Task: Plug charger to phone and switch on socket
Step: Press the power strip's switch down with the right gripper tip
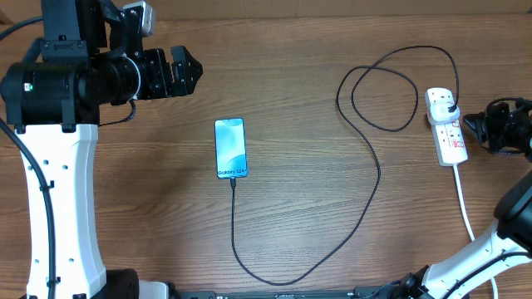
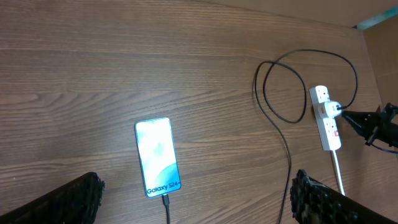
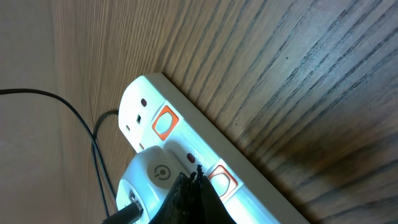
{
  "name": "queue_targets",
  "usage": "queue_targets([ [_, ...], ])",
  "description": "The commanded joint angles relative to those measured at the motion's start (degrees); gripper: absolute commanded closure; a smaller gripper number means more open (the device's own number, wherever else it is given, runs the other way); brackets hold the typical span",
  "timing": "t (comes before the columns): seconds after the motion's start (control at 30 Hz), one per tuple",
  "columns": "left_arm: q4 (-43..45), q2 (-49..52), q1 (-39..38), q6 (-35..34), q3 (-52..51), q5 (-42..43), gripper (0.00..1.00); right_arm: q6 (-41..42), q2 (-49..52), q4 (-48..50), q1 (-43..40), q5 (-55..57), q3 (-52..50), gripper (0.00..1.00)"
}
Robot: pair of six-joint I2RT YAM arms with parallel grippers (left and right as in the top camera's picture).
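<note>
**Charger in phone; right gripper tip at the power strip switches**

Phone [image 1: 230, 148]: flat on the table [image 1: 316, 75], centre of the overhead view, screen lit blue, dark text at its lower end.

Charger cable [image 1: 235, 228]: its tip sits in the phone's lower end. From there it runs toward the bottom of the frame, curves right, climbs, makes one loop in the upper right and ends at the power strip [image 1: 453, 141].

Power strip: right side of the overhead view, lying lengthwise, with a white cord [image 1: 463, 203] trailing to the lower right. In the right wrist view the plug [image 3: 152, 177] sits in it, between two red-framed switches [image 3: 163, 122].

Right gripper [image 1: 480, 124]: the arm comes in from the right edge, with the wrist tilted down and pointing left at the strip. The fingers are pressed together into one dark tip. In the right wrist view that tip is just beside the lower switch and against the plug's edge. I cannot tell whether it touches the switch.

Left gripper [image 1: 189, 73]: the arm is held in the upper left, well away from the phone, with the gripper slanting down and pointing right. The fingers [image 2: 74, 199] are spread wide at the bottom corners of the left wrist view, with nothing between them.
</note>
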Motion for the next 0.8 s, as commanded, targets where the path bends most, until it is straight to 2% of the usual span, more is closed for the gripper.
queue_targets([
  [0.0, 0.07, 0.2, -0.39, 0.04, 0.74, -0.42, 0.01, 0.46, 0.61, 0.37, -0.11, -0.79, -0.39, 0.96],
  [0.77, 0.07, 0.2, -0.39, 0.04, 0.74, -0.39, 0.0, 3.02, 0.66, 4.74, 0.76, 0.26, -3.78, 0.96],
])
